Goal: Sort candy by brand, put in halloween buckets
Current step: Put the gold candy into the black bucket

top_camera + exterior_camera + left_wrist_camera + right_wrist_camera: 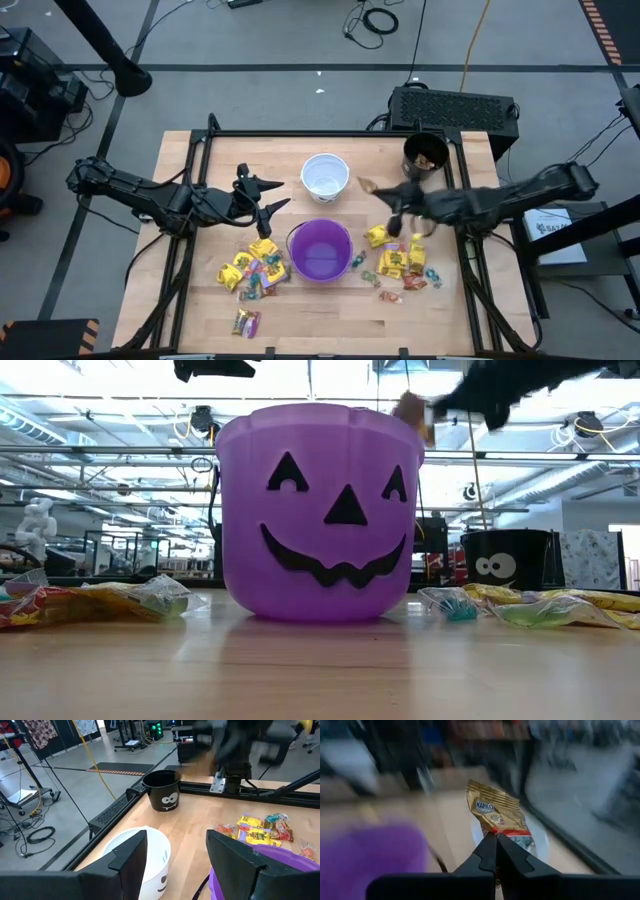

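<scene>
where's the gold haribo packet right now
The gold Haribo packet is pinched in the right gripper, held above the table between the white bucket and the black bucket, right of centre in the high view.

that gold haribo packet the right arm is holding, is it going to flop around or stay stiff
Probably floppy: the gold Haribo packet is crinkled film, pinched at its lower end by the right tool, yet it stands upright, so likely very light. Its glossy wrapper may be slippery.
</scene>
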